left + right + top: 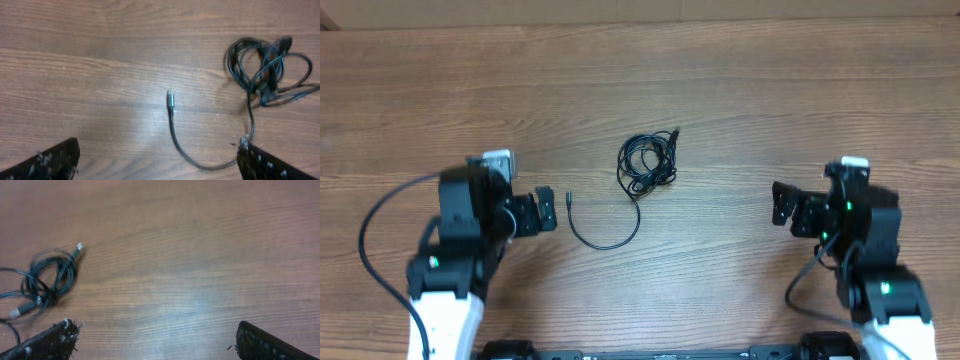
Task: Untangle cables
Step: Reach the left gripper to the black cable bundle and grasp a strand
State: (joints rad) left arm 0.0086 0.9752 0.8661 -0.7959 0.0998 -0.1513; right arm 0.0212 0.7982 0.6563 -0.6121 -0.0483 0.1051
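Note:
The cables (647, 163) are thin black cords in a small coiled bundle at the table's middle. One loose end curves down and left to a small plug (568, 199). In the left wrist view the bundle (265, 65) lies at upper right and the plug (170, 100) points up at centre. In the right wrist view the bundle (47, 282) lies at left. My left gripper (542, 211) is open and empty, just left of the plug. My right gripper (782, 203) is open and empty, well to the right of the bundle.
The wooden table (740, 90) has a pale edge strip along the back. Thicker black arm cables loop beside each white arm base at the front corners.

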